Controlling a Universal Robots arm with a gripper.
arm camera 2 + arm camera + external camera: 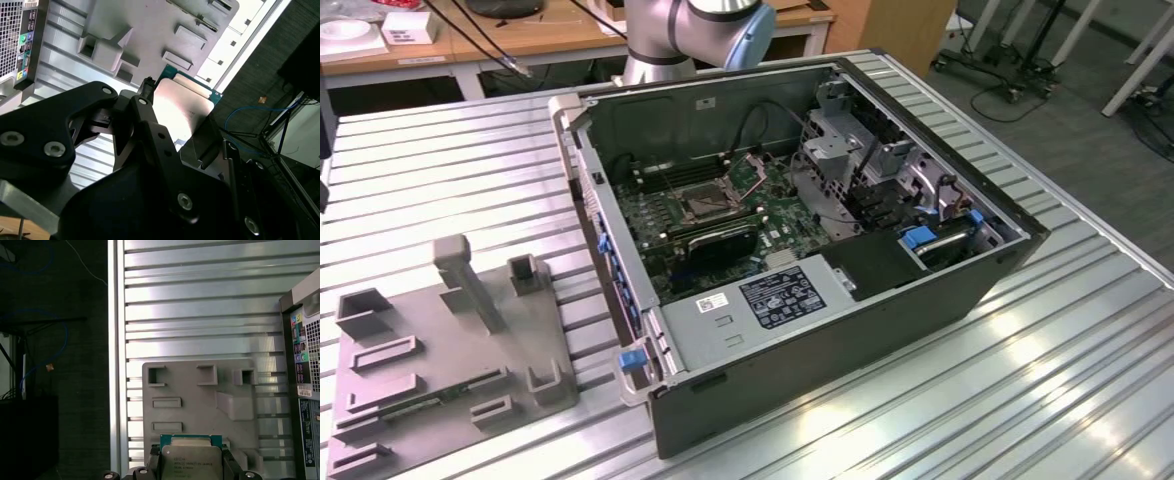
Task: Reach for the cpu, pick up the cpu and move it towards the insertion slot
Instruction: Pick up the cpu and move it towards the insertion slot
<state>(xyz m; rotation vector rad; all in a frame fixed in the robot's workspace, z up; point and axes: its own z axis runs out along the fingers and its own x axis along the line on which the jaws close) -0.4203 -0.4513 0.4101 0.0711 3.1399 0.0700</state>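
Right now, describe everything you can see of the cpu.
The cpu is a flat square chip. Its silvery metal top plate carries dark print and sits on a thin green board that shows as a border. In both wrist views the gripper clamps it at two opposite sides, and nothing else touches it apart from the black fingers. It hangs in the air, top plate facing the first wrist camera, with the grey tray well beyond it.
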